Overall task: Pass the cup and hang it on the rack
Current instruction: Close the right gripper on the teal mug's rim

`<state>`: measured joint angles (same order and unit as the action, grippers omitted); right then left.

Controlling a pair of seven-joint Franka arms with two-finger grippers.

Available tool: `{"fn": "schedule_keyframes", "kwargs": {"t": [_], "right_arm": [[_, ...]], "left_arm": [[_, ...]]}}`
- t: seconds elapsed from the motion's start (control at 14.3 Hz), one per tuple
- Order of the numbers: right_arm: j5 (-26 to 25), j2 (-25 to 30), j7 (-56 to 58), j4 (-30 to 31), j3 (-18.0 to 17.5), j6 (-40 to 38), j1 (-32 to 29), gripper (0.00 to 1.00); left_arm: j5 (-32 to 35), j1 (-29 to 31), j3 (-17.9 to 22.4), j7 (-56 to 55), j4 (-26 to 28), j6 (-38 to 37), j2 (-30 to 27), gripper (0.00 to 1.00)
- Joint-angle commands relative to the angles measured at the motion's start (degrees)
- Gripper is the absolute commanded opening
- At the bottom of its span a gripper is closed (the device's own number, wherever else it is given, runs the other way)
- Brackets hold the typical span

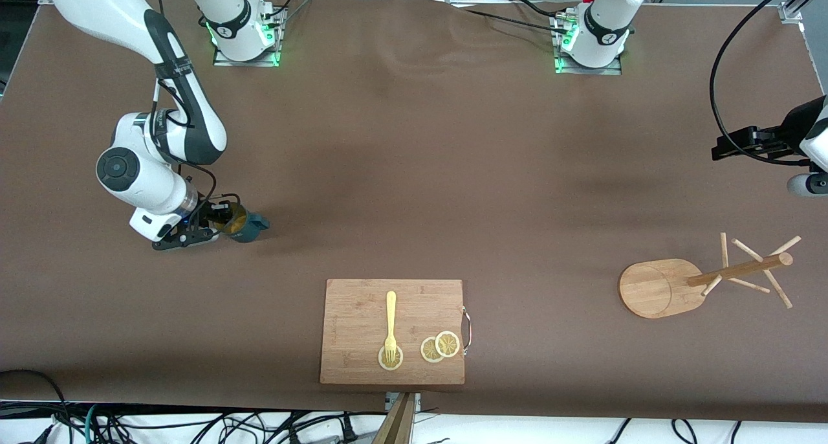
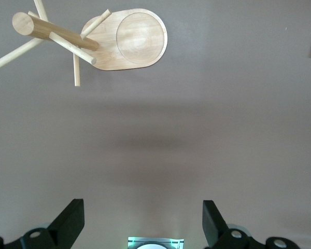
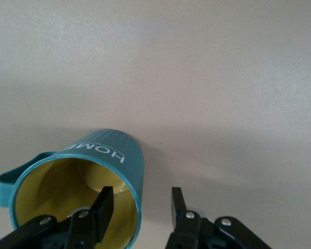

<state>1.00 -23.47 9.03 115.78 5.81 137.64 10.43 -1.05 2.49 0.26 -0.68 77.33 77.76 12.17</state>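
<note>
The teal-blue cup (image 1: 247, 226) stands upright on the brown table at the right arm's end, its yellow mouth facing my right gripper (image 1: 217, 227). In the right wrist view the cup (image 3: 101, 155) shows white lettering, and my right gripper (image 3: 140, 199) is open: one finger is inside the mouth and the other outside the wall, with a gap on both sides of the rim. The wooden rack (image 1: 653, 288) stands at the left arm's end and also shows in the left wrist view (image 2: 129, 41). My left gripper (image 1: 721, 150) hangs open and empty (image 2: 143, 215) above the table near the rack.
A wooden cutting board (image 1: 356, 308) with a metal handle lies near the front camera in the middle. It carries a yellow fork (image 1: 391, 324) and lemon slices (image 1: 440, 347). Cables run along the table's front edge.
</note>
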Motion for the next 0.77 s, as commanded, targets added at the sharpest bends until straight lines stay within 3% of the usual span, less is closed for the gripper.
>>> {"fn": "schedule_keyframes", "kwargs": {"t": [0.0, 0.28, 0.7], "right_arm": [[0.32, -0.17, -0.06, -0.38, -0.45, 0.00, -0.59, 0.53], [0.32, -0.17, -0.15, -0.38, -0.54, 0.00, -0.59, 0.47], [0.41, -0.17, -0.24, -0.47, -0.54, -0.18, -0.59, 0.09]], "left_arm": [[-0.09, -0.29, 0.26, -0.20, -0.69, -0.85, -0.30, 1.00], [-0.18, -0.11, 0.26, -0.20, -0.87, -0.85, -0.21, 1.00], [-0.09, -0.20, 0.26, -0.20, -0.87, -0.85, -0.12, 1.00]]}}
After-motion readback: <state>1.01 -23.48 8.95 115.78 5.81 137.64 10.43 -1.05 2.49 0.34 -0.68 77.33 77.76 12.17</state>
